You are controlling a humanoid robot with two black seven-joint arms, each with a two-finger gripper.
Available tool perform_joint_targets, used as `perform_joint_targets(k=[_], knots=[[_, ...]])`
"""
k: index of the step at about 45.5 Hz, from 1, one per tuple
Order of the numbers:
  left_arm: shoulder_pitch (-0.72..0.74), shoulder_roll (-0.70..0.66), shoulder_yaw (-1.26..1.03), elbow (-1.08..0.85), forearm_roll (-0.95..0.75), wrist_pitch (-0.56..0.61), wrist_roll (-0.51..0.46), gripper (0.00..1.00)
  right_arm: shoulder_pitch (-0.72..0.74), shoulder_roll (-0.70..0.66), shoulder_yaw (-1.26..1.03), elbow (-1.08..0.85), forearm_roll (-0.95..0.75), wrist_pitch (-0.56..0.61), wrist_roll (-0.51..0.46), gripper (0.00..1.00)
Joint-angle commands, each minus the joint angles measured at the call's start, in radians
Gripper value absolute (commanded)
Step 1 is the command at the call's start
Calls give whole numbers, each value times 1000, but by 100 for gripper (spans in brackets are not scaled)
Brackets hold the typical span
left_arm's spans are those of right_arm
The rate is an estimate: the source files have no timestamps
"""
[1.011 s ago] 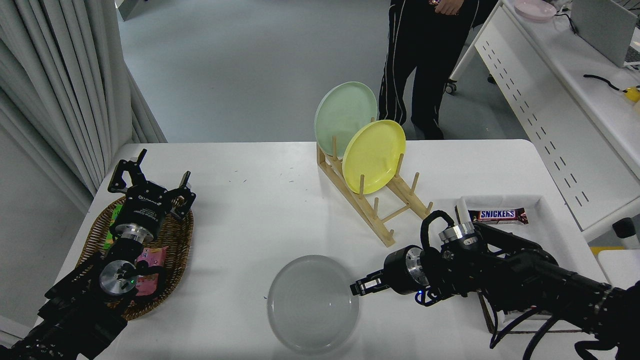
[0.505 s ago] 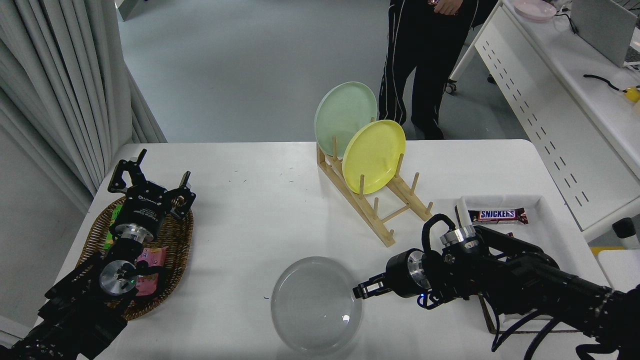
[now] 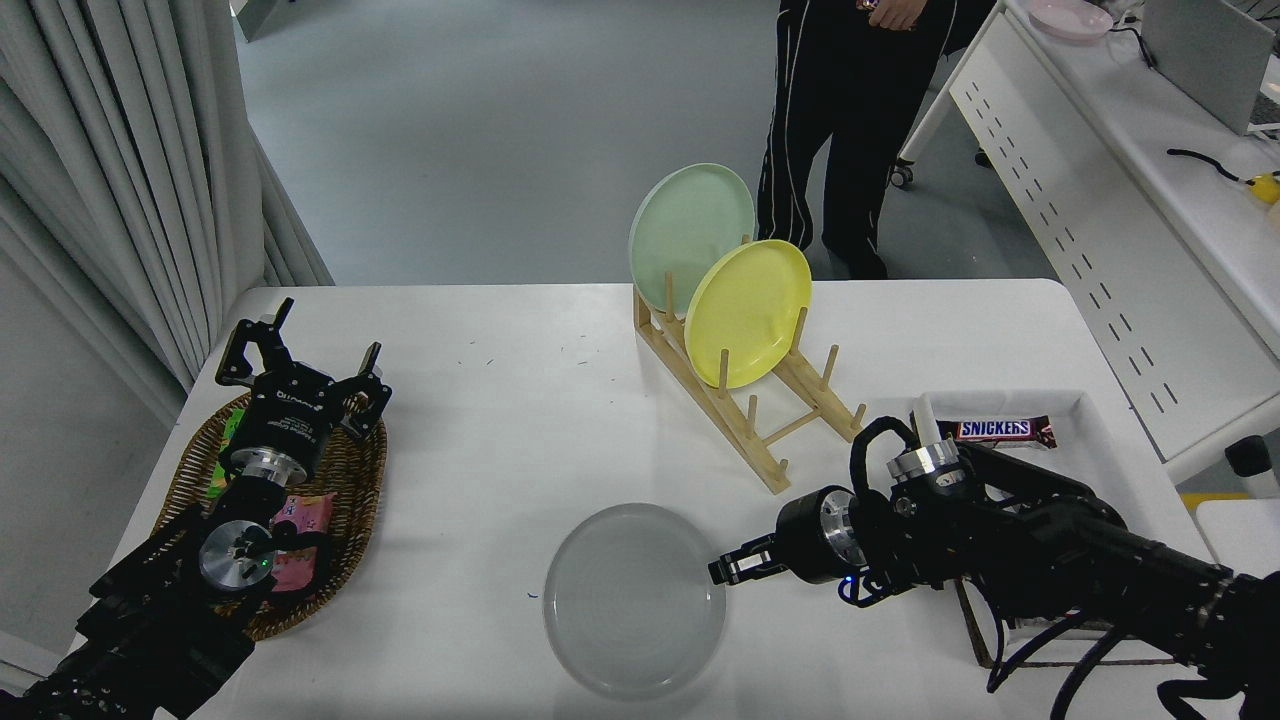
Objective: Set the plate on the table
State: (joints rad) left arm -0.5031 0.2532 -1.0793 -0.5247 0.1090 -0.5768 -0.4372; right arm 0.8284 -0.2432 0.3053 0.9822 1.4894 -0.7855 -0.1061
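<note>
The grey-white plate (image 3: 634, 598) lies flat near the front edge of the white table (image 3: 520, 420), bare tabletop to its left and behind it. The right gripper (image 3: 722, 570) sits at the plate's right rim; whether it pinches the rim I cannot tell. The left gripper (image 3: 300, 362) hangs spread wide over a wicker basket (image 3: 355, 470) of snack packets, and a Snickers bar (image 3: 995, 430) lies in the white tray (image 3: 1090, 420).

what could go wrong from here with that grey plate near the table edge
1. The round pale grey-white plate lies flat close to the near edge of the large white table; a nudge toward the robot might push it off.
2. The right gripper sits right at the plate's right rim, so pulling away carelessly could drag or tip it.
3. The wooden rack with its yellow plate stands just behind the right arm; lifting back could clip it.
</note>
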Motion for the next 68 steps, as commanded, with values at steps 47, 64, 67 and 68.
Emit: perform_joint_targets(k=[47, 64, 67, 68], knots=[[0, 0, -1, 0, 0, 0, 0, 100, -2, -36, -9, 12, -5, 0, -3, 100], [0, 0, 1, 0, 0, 0, 0, 100, 110, -116, -15, 176, 2, 0, -4, 100], [0, 0, -1, 0, 0, 0, 0, 100, 126, -133, -37, 214, 0, 0, -4, 100], [0, 1, -1, 0, 0, 0, 0, 100, 130, -142, -46, 226, 0, 17, -4, 100]])
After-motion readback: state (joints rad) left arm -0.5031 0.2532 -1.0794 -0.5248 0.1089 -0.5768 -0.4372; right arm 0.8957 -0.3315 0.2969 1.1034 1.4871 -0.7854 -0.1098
